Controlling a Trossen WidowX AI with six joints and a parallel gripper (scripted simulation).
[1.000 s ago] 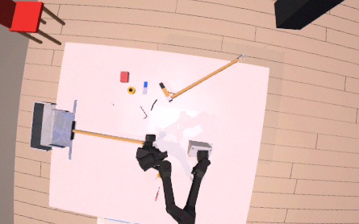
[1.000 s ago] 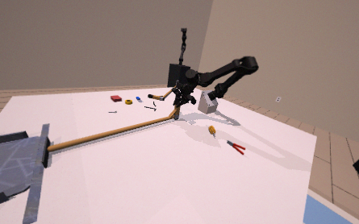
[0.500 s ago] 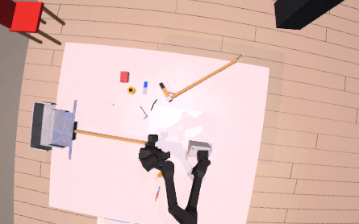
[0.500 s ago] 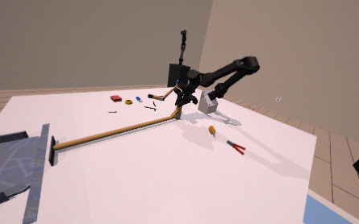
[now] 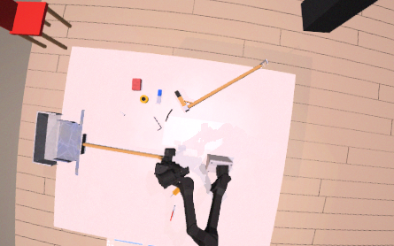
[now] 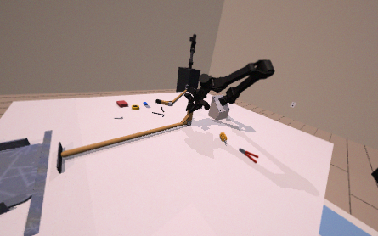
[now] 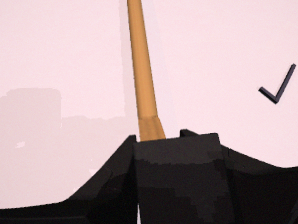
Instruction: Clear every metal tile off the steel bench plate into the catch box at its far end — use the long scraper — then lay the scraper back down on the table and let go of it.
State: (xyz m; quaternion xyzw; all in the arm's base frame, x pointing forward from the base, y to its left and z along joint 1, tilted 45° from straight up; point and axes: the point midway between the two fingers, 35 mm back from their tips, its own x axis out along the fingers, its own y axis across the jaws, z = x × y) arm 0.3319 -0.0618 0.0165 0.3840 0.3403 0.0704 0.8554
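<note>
My gripper [image 5: 169, 153] [image 6: 189, 112] [image 7: 158, 138] is shut on the end of the long scraper's wooden handle [image 5: 121, 150] [image 6: 123, 137] [image 7: 144, 75]. The handle slopes down from the fingers, then runs towards the steel plate [image 5: 68, 142] [image 6: 4, 178]. The scraper's black blade [image 5: 84, 143] [image 6: 59, 158] stands upright just off the plate's near edge, on the table side; contact with the table is unclear. No loose tiles can be made out on the visible plate. The catch box [image 5: 46, 138] is at the plate's far end; its dark inside shows no clear contents.
A second wooden-handled tool [image 5: 226, 85] lies behind the gripper. A red block [image 5: 136, 84] [image 6: 122, 103], yellow ring [image 5: 143, 99] [image 6: 135, 107] and hex key [image 5: 158, 124] [image 7: 277, 92] lie nearby. Red-handled pliers [image 5: 173, 213] [image 6: 251, 155] and an orange item [image 5: 175, 191] [image 6: 223, 137] lie by the arm.
</note>
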